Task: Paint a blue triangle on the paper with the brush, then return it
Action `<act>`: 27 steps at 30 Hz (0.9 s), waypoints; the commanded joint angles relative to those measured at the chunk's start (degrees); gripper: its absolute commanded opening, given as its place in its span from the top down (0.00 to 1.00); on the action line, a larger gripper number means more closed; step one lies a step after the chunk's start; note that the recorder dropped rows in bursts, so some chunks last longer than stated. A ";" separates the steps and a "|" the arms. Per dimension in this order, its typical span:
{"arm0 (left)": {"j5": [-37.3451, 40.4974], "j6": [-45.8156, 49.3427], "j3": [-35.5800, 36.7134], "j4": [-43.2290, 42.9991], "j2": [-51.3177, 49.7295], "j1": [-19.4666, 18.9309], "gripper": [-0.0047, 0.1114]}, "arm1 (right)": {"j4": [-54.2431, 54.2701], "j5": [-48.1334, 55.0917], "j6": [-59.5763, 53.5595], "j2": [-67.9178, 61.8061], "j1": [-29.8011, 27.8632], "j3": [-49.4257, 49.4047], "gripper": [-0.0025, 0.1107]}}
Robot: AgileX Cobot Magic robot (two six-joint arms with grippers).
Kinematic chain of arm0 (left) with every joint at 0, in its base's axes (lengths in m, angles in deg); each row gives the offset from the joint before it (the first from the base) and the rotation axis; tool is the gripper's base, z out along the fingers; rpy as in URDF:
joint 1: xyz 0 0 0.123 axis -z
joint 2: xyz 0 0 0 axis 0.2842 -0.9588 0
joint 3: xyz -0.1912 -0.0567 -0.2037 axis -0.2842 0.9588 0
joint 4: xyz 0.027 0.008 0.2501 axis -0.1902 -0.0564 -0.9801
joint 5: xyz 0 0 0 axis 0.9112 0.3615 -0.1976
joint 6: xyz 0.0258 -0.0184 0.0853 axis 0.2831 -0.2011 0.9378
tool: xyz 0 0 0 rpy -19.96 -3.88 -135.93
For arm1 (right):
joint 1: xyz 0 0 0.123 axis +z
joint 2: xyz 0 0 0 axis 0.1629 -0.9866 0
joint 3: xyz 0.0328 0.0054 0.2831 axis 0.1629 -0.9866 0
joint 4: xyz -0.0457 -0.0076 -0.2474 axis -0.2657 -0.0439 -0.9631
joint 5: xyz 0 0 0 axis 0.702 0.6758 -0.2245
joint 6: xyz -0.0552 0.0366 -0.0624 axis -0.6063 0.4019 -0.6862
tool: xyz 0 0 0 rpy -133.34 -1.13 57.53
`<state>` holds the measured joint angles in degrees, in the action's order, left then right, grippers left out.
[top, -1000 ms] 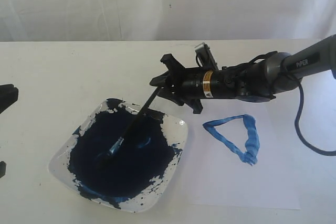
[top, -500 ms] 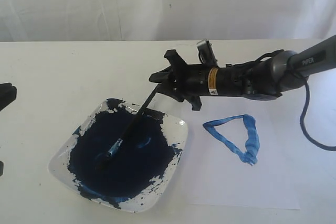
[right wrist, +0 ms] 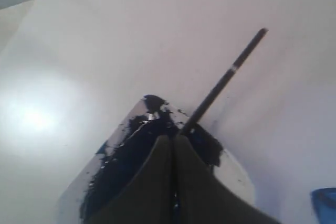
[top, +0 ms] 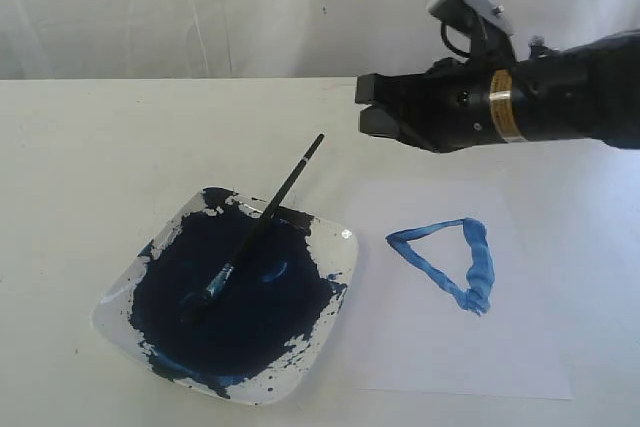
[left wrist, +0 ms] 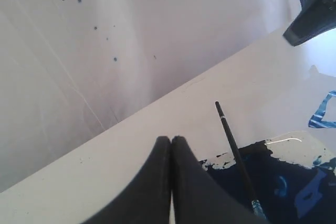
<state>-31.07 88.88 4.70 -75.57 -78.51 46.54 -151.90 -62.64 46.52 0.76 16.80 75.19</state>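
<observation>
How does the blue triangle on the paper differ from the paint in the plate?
The streaky mid-blue triangle outline on the white paper is lighter and hollow; the dark blue paint pool in the clear square plate is near-black and filled. The triangle lies bare; the black-handled brush rests in the pool. Both are blue paint.

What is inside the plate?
The plate holds dark blue paint, and the brush lies in it, handle poking over the rim. The paint hides most of the plate's bottom.
</observation>
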 commanded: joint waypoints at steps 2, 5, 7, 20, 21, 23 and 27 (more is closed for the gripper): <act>-1.17 0.50 0.18 0.50 0.50 0.35 0.96 | -0.79 21.61 -5.42 16.65 2.46 -11.42 0.98; 2.03 0.51 0.30 0.50 0.50 0.35 0.96 | -0.68 29.76 -5.42 22.07 2.46 -14.75 0.98; 5.79 0.51 0.38 0.50 0.50 0.35 0.96 | -0.47 30.64 -5.42 23.32 2.46 -14.90 0.98; 19.65 -26.26 0.38 7.90 0.50 0.35 0.96 | -0.47 31.00 -5.42 24.20 2.46 -14.90 0.98; 19.65 -27.42 0.38 7.90 0.50 0.35 0.96 | -0.47 31.00 -5.42 24.20 2.46 -14.90 0.98; 19.65 -28.04 0.38 7.90 0.50 0.35 0.96 | -0.47 31.00 -5.42 24.20 2.46 -14.90 0.98; 19.53 -22.72 0.38 3.53 0.50 0.35 0.96 | -0.47 31.62 -5.42 24.95 2.46 -14.90 0.98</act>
<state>-12.15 63.18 4.74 -69.44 -78.41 46.54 -152.54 -32.09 41.79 24.77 19.16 60.49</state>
